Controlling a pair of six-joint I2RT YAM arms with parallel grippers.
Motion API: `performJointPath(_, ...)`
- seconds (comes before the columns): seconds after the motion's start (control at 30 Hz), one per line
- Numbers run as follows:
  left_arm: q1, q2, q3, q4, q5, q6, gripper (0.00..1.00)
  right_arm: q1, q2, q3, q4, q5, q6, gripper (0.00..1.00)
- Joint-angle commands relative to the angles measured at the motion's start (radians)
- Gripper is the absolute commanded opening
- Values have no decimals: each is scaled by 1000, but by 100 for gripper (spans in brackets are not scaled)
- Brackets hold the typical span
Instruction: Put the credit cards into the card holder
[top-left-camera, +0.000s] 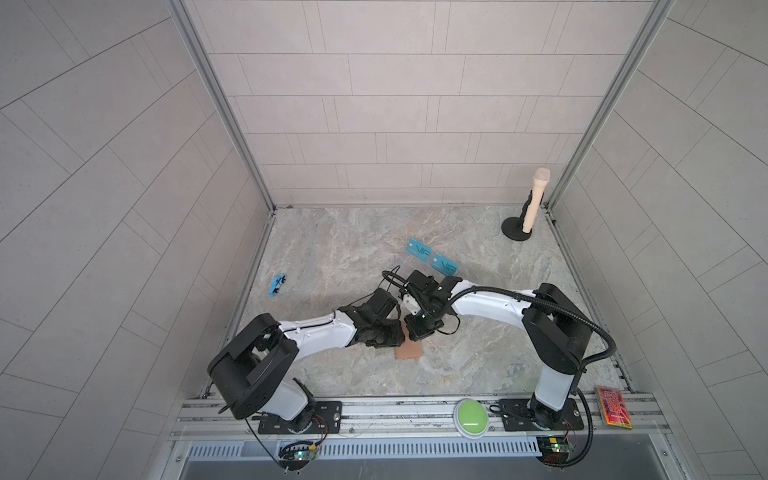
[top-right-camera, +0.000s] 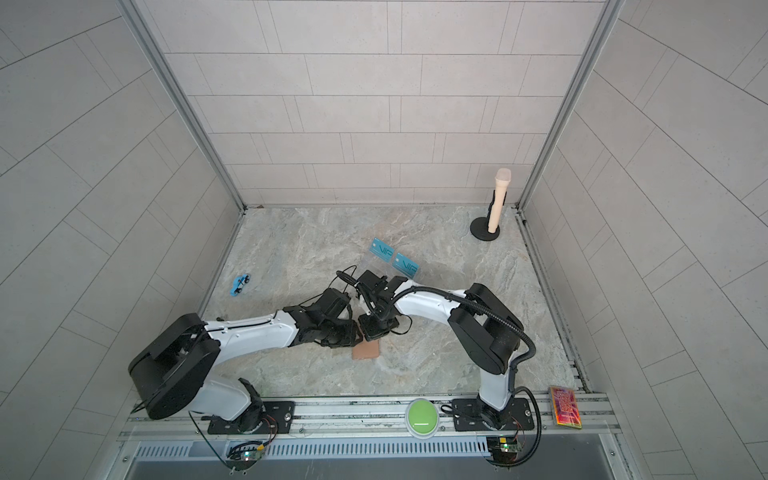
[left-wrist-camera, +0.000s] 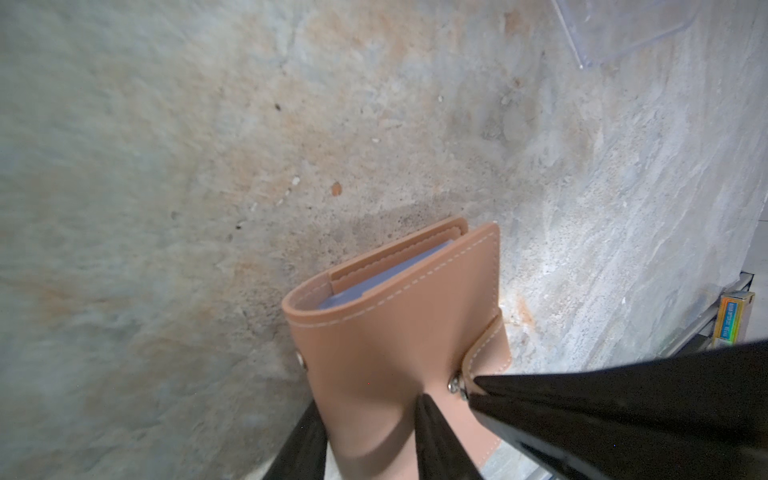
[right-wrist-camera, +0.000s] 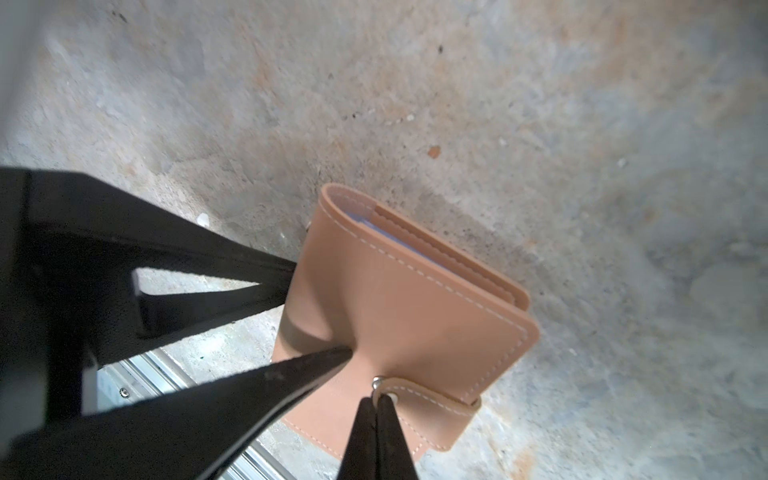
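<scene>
The tan-pink card holder lies folded shut on the stone table, its pale-blue pockets showing at the edge. My left gripper is shut on its cover, one finger on each side. Pinched between the fingers of my shut right gripper is the tip of the snap strap, right by the metal stud. In both top views the card holder shows just in front of the two meeting wrists. Two teal-blue credit cards sit behind the arms.
The cards rest on a clear acrylic stand. A blue toy car lies at the left, and a microphone on a black base stands back right. On the front rail are a green button and an orange-pink slab.
</scene>
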Motion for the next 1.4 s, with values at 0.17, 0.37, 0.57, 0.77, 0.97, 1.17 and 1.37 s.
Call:
performJointPath(0.17, -11, 2, -40, -61, -18, -5, 38, 22, 24, -44, 45, 59, 58, 0)
performJointPath(0.37, -11, -5, -41, -59, -20, -7, 38, 45, 59, -32, 35, 64, 56, 0)
performJointPath(0.57, -11, -10, -45, -48, -17, -10, 38, 56, 99, -6, -38, 125, 49, 0)
performJointPath(0.77, -11, -11, -53, -29, -11, -16, 38, 69, 139, 17, -84, 157, 52, 0)
performJointPath(0.97, -12, -9, -77, 32, 16, -45, 38, 78, 188, 23, -96, 157, 66, 0)
performJointPath(1.17, -11, -34, -113, 75, 26, -74, 37, 78, 221, 20, -109, 175, 68, 0)
performJointPath(1.37, -11, -49, -133, 85, 27, -83, 37, 78, 220, 23, -110, 176, 74, 0)
